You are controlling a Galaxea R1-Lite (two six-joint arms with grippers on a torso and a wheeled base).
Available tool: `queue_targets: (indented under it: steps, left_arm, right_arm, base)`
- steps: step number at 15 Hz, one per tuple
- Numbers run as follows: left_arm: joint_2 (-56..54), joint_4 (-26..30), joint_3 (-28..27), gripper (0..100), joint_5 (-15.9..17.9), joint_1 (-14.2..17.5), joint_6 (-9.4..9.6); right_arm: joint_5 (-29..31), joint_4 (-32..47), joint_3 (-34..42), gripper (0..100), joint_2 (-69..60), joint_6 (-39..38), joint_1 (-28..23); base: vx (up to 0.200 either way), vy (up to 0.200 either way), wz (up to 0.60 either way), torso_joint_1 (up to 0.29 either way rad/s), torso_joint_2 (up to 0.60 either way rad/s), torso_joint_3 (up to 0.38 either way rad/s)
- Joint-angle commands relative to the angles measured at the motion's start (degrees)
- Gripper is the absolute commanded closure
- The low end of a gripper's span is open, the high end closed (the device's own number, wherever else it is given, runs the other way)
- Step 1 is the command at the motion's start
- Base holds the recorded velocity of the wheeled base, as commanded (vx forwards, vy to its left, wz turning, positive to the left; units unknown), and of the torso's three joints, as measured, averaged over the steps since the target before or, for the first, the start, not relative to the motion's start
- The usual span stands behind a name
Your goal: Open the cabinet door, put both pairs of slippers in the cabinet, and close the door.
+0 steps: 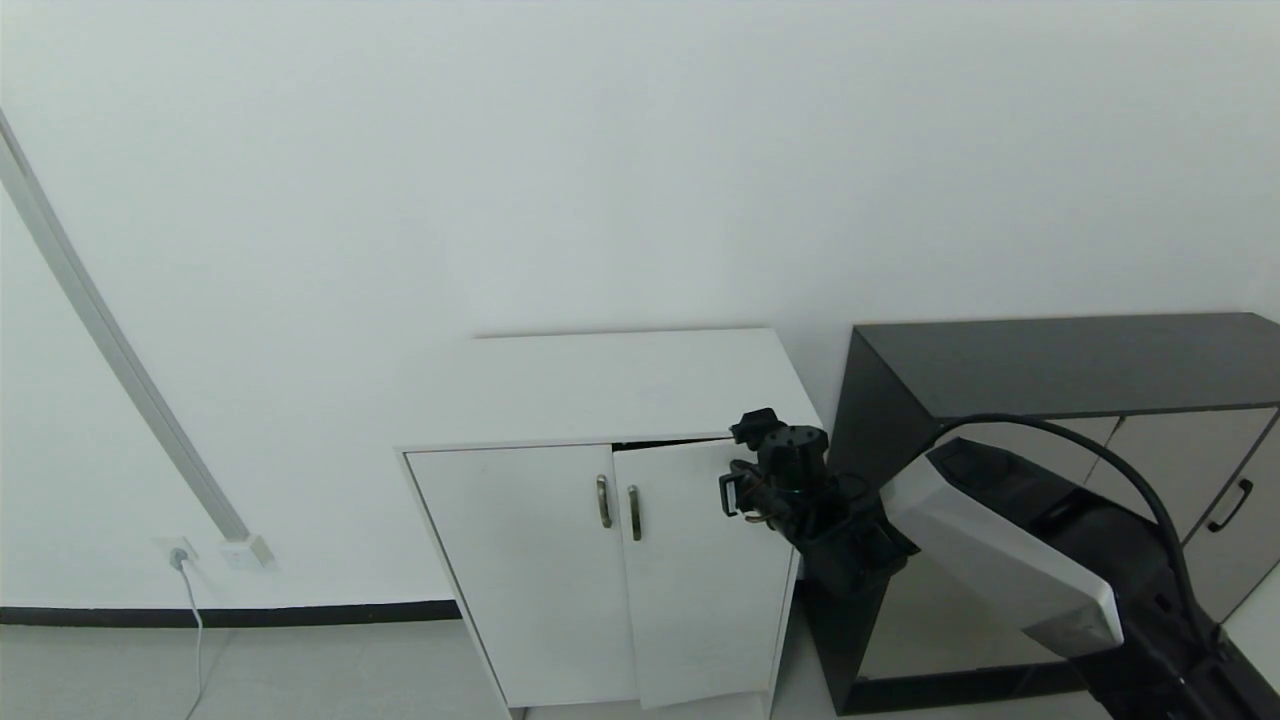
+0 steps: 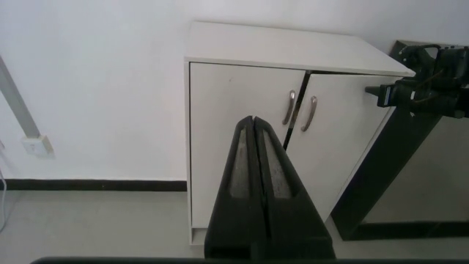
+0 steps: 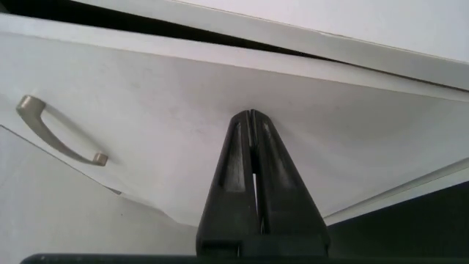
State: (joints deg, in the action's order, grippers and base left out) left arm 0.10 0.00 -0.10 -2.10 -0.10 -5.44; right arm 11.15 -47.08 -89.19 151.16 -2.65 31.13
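Noted right gripper (image 3: 251, 117) up against the face of the right door (image 1: 690, 600), high on its hinge side. Jaws shut tight, tips together, nothing gripped between them. Cannot tell whether tips touching the panel or just off it.

Logged left gripper (image 2: 253, 125) held back in front of the white cabinet (image 1: 600, 385), well apart from it, pointed toward the doors. Jaws likewise pressed flat together, nothing in them.

Right door ajar: dark gap along its top edge, lower edge swung out past the cabinet front. Left door (image 1: 530, 570) flush and closed.

Count:
- one white cabinet, against the wall, on the floor (image 1: 250, 670)
- two doors
- two metal handles, left handle (image 1: 603, 501) and right handle (image 1: 634, 512), upright, side by side at the meeting edges
- one black cabinet (image 1: 1050, 360) just beside the white one on its right, grey door fronts, one black handle (image 1: 1228, 505) in sight
- one wall socket (image 1: 178, 553) low on the wall to the left, one plug in it, one pale cable (image 1: 197, 620) hanging down to the floor
- one white trunking strip (image 1: 110, 340) slanting down the wall to near the socket
- one dark skirting band (image 1: 230, 614) along the wall's foot
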Motion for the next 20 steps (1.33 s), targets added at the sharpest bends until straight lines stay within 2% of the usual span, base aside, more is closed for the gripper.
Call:
queue_targets:
  steps: [1, 20]
  left_arm:
    - [-0.01, 0.00, 0.01, 100, -0.01, 0.01, -0.01]
    - [-0.01, 0.00, 0.01, 100, -0.01, 0.01, 0.08]
  right_arm:
    - [0.01, -0.03, -0.64, 100, 0.62, 0.01, -0.11]
    - [0.01, 2.96, -5.82, 100, 2.47, 0.18, -0.90]
  base:
    - [0.000, 0.000, 0.00, 0.000, 0.00, 0.000]
    - [0.000, 0.000, 0.00, 0.000, 0.00, 0.000]
